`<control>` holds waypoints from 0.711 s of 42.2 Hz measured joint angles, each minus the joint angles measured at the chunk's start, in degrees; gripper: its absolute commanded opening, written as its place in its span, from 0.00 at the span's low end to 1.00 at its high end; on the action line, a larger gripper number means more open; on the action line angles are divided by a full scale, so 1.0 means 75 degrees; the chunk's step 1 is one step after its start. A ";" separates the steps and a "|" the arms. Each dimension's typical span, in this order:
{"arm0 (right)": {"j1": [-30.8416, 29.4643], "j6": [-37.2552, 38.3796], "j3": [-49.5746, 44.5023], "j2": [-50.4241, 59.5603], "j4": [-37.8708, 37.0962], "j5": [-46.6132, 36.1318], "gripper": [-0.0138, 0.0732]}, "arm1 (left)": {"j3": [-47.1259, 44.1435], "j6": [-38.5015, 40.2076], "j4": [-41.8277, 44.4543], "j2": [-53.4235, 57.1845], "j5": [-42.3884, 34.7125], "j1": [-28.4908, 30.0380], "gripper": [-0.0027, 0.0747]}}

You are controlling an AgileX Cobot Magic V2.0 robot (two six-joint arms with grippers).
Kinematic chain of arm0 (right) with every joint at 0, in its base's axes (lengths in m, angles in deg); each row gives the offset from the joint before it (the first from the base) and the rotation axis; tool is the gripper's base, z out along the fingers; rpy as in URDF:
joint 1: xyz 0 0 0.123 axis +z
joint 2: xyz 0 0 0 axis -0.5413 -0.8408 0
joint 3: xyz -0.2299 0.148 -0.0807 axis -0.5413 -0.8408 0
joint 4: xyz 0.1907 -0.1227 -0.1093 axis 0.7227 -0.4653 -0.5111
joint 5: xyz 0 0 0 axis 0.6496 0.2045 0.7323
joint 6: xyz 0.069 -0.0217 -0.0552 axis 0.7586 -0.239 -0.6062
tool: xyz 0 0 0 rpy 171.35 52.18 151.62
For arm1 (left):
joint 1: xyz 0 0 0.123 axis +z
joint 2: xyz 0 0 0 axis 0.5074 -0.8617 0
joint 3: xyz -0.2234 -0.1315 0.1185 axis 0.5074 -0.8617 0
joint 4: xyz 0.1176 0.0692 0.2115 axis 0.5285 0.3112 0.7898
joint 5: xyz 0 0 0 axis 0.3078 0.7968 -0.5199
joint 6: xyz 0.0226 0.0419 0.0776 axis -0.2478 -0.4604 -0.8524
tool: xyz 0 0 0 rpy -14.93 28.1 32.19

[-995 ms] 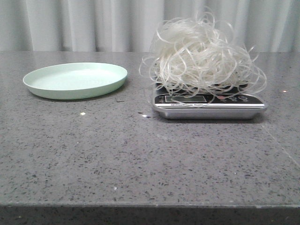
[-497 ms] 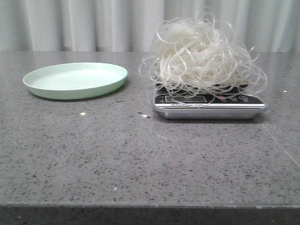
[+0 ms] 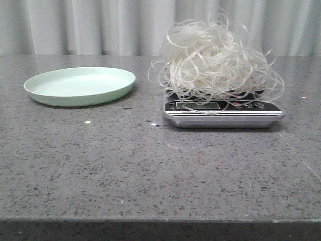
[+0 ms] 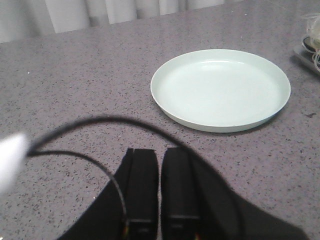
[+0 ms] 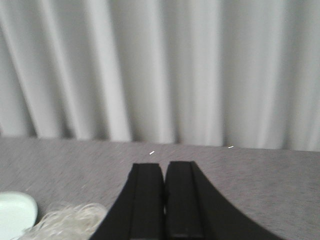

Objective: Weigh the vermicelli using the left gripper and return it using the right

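Observation:
The vermicelli (image 3: 215,60), a fluffy tangle of translucent-white strands, sits piled on a small steel-and-black kitchen scale (image 3: 223,113) at the right of the front view, with loops hanging over the display. The pale green plate (image 3: 80,85) stands empty at the left; it also shows in the left wrist view (image 4: 220,87). My left gripper (image 4: 160,152) is shut and empty, above the table short of the plate. My right gripper (image 5: 164,167) is shut and empty, with a bit of the vermicelli (image 5: 65,220) beside it. Neither gripper shows in the front view.
The grey speckled table (image 3: 150,170) ends at a front edge low in the front view. A pale curtain (image 3: 100,25) hangs behind it. Small white crumbs (image 3: 88,122) lie near the plate. A black cable (image 4: 100,120) loops over the left fingers.

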 measured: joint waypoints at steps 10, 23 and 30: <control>0.1451 -0.1266 0.2181 -0.2390 -0.0013 0.1744 0.69 | 0.0000 0.0000 0.0000 0.0000 0.0000 0.0000 0.21; 0.1964 -0.1452 0.3649 -0.4451 0.0227 0.3300 0.82 | 0.0000 0.0000 0.0000 0.0000 0.0000 0.0000 0.21; 0.1982 -0.2027 0.3862 -0.5139 0.0996 0.4189 0.82 | 0.0000 0.0000 0.0000 0.0000 0.0000 0.0000 0.21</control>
